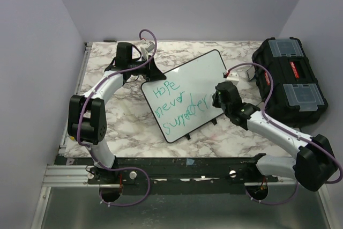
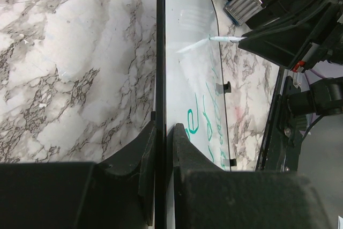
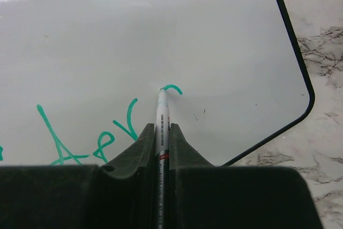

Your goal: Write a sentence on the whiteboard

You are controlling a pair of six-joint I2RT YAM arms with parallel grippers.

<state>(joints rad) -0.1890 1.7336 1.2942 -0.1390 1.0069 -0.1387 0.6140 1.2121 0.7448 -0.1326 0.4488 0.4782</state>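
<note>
Marbled tabletop (image 1: 107,127), lilac walls around it. The whiteboard (image 1: 206,71) sits mid-table, turned at an angle, with the sentence (image 1: 177,105) in green across its near half. The left gripper (image 2: 161,148) is clamped on the board's black frame. The right gripper (image 3: 162,143) is closed on a marker (image 3: 162,113), whose tip touches the board at the last stroke. A black toolbox (image 1: 289,84) sits at the right.

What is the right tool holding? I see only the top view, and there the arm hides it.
Observer: A marker, clamped in the right tool.
Operator: Does its tip touch the board?
Observer: It appears so; the tip rests on the board at the start of a small green hook.
Operator: And the left tool?
Observer: The left tool is shut on the board's black frame.
</note>
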